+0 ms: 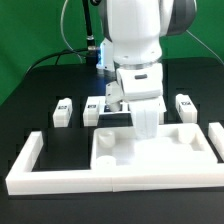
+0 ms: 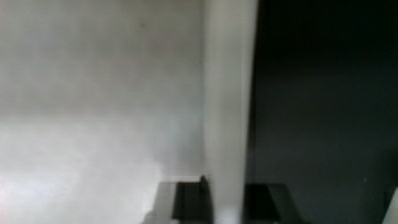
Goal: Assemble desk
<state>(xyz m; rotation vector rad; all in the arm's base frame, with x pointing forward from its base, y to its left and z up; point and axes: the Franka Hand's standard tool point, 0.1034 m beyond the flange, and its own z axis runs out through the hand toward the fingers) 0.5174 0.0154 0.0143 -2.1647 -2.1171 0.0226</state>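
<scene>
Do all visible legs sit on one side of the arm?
No, legs stand at the exterior view's left of the arm, another leg at its right.

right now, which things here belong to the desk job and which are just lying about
job:
desk top
legs
end effector, down at the desk top

lying about:
border frame

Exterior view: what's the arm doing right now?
The gripper is down at the back rim of the top, near its middle. It's nearly shut. The top lies inside the frame. Three legs sit loose behind it, none fitted yet.
</scene>
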